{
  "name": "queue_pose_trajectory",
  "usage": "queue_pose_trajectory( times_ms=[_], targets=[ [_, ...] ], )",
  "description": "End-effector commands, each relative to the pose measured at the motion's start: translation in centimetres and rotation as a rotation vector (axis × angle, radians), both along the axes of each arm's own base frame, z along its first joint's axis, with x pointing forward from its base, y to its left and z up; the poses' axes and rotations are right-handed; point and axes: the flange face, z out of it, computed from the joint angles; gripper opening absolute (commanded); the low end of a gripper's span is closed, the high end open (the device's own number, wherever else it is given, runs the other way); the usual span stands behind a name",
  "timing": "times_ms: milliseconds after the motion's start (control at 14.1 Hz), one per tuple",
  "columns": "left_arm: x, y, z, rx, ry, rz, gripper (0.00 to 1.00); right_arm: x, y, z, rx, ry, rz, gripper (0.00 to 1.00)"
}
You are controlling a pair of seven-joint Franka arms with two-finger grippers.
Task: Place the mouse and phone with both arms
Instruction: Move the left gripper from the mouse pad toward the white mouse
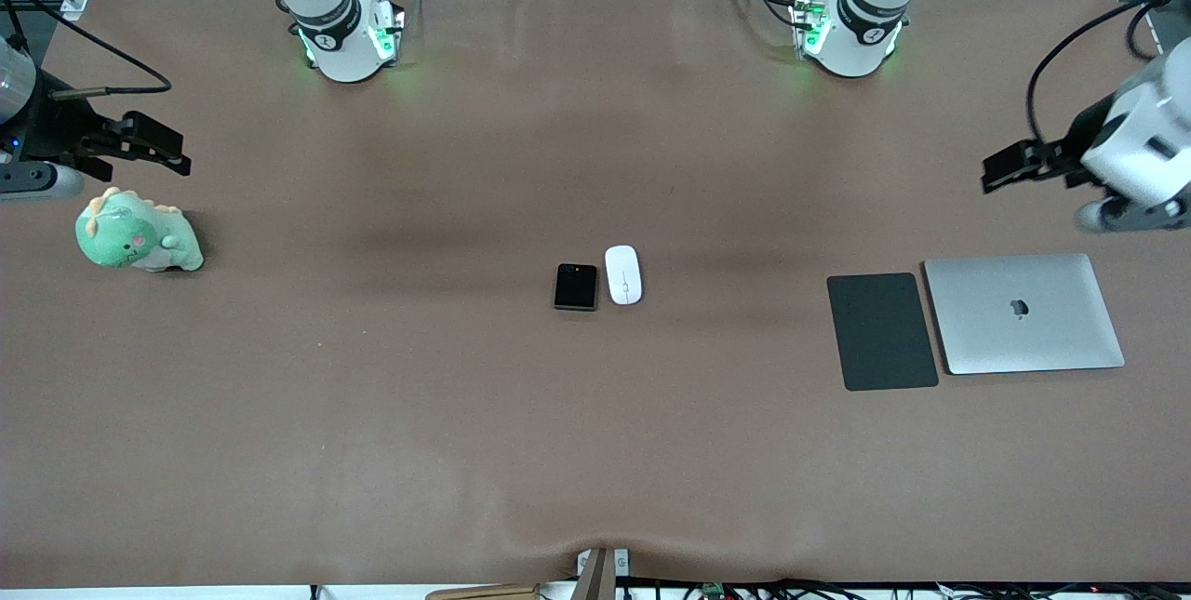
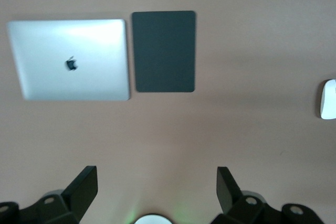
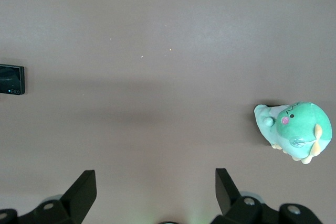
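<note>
The white mouse (image 1: 623,274) and the black folded phone (image 1: 576,286) lie side by side at the middle of the brown table, the mouse toward the left arm's end. The mouse's edge shows in the left wrist view (image 2: 328,99). The phone's edge shows in the right wrist view (image 3: 11,79). My left gripper (image 1: 1010,167) hangs open and empty over the table's left-arm end, above bare cloth (image 2: 156,182). My right gripper (image 1: 153,149) hangs open and empty over the right-arm end (image 3: 156,182).
A matte black pad (image 1: 881,330) and a closed silver laptop (image 1: 1023,313) lie side by side near the left arm's end, also in the left wrist view, pad (image 2: 164,51) and laptop (image 2: 71,59). A green plush dinosaur (image 1: 135,233) sits under the right gripper, also in the right wrist view (image 3: 296,129).
</note>
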Motion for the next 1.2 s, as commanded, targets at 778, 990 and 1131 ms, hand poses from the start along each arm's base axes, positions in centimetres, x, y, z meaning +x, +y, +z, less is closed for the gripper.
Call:
queue_pose_trajectory(
  times_ms=[778,990,1131],
  targets=[
    [5.7,-23.6,-24.1,-0.066,-0.111,0.04,1.0,-0.1,0.4,-0.1,-0.01,0.001,0.001,1.0],
    [3.4,-29.6,-29.6,-0.073,-0.104,0.063,1.0,0.1,1.0,-0.3,-0.01,-0.004,0.011,1.0],
    [2.1,-32.5,-32.3,-0.082,-0.117,0.096,1.0,0.3,1.0,-0.6,-0.011,0.003,0.011,1.0]
  ],
)
